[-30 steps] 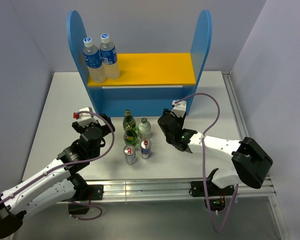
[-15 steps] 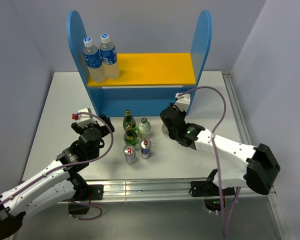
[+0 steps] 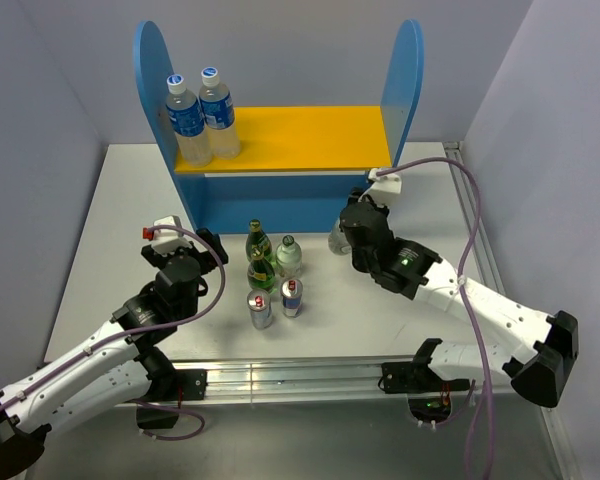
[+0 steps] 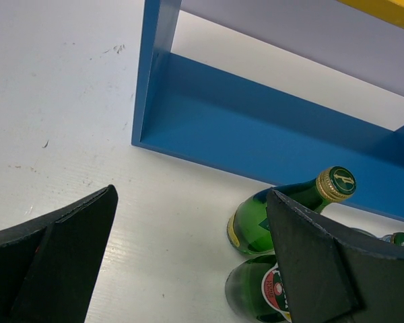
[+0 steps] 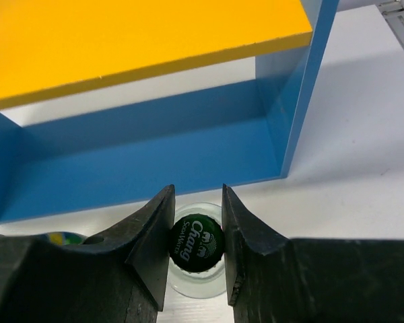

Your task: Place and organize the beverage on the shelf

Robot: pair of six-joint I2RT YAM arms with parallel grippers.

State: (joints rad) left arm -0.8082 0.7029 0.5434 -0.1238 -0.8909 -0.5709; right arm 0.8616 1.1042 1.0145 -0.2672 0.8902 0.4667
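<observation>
Top external view, from the left: the left claw (image 3: 208, 246) hovers over the table (image 3: 110, 200) at centre left, its jaws spread wide and holding nothing. The left wrist view shows its fingers (image 4: 60, 249) far apart with bare table between them.

Just right of it, a cluster of drinks stands at lower centre. Two green bottles (image 3: 258, 242) stand one behind the other, with a clear bottle (image 3: 289, 256) beside them and two cans (image 3: 261, 309) in front. All are upright on the table, in front of the shelf (image 3: 280, 190), which fills the upper centre. At the left end of its yellow board (image 3: 310, 135), two blue-labelled bottles (image 3: 187, 122) stand side by side against the left panel.

Right of the cluster, at centre right, the right claw (image 3: 342, 238) is closed on the green cap (image 5: 196, 242) of a second clear bottle (image 5: 198, 288). This bottle is held up off the table just in front of the shelf's lower bay, near the right panel (image 3: 405, 70). In the right wrist view both fingers (image 5: 155, 229) press the cap's sides.
</observation>
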